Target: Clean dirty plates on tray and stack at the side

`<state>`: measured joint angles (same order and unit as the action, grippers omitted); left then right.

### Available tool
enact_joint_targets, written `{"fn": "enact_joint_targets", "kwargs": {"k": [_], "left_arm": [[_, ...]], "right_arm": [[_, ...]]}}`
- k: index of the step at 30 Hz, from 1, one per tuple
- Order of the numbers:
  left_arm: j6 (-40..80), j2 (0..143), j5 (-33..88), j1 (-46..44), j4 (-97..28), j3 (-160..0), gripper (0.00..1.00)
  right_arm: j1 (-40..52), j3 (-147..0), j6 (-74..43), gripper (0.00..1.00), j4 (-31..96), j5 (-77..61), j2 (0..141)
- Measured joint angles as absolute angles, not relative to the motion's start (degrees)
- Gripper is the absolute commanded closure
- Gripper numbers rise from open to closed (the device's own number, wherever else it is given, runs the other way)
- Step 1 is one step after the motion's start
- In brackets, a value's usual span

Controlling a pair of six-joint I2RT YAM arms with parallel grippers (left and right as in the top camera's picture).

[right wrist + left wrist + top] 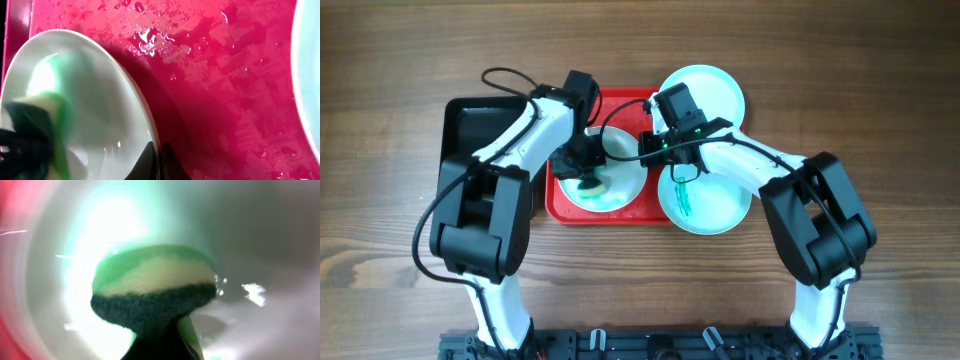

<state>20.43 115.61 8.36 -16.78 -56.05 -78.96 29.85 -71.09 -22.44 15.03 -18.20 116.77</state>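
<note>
Overhead shows a black tray (460,125) at the left of the counter (880,80). Beside it, the left claw (586,170) is clamped on a sponge (155,280) pressed into the white plate (620,185), which lies flat on the red tray (620,105). In the left wrist view the sponge's long axis runs crosswise. The right claw (655,150) pinches that plate's right rim. The far aqua plate (715,90) and near aqua plate (720,205) overlap the tray's right edge, and the near one bears a teal smear (684,200) running front-to-back.

— What does it look like?
— The left arm (523,133) and right arm (752,166) match: white links, bulky black joint housings, thin black cables (506,74) looping alongside, a green light (665,146) near the right wrist
</note>
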Motion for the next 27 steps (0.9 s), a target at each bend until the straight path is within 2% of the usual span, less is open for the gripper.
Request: {"fn": "enact_joint_targets", "kwargs": {"k": [5,9,14,16,18,21,24,27], "left_arm": [[16.2,115.7,19.0,-17.0,-44.5,-78.2,0.96],[23.2,115.7,10.3,-16.8,-39.0,-78.2,0.96],[27.0,115.2,4.0,-13.3,-48.1,-84.9,0.96],[27.2,113.6,2.8,-10.6,-51.9,-89.7,0.96],[26.9,111.0,2.3,-8.3,-54.6,-93.1,0.96],[25.4,106.7,1.7,-5.9,-58.5,-95.6,0.96],[23.5,105.9,1.5,-4.8,-61.5,-95.7,0.96],[22.5,106.1,1.5,-4.3,-63.1,-95.7,0.96]], "right_arm": [[29.8,-71.1,-22.5,0.96,15.2,-18.2,116.8],[29.8,-71.1,-22.5,0.96,15.4,-18.2,116.8],[29.8,-71.3,-22.7,0.95,16.8,-18.2,116.8],[29.8,-71.4,-22.7,0.87,17.7,-18.3,116.8],[29.8,-71.4,-22.7,0.86,18.9,-18.9,116.8],[29.8,-71.4,-23.2,0.87,20.4,-19.9,116.7],[30.0,-71.4,-24.4,0.96,20.8,-20.0,116.6],[30.5,-71.4,-25.1,0.96,20.6,-19.8,116.6]]}}
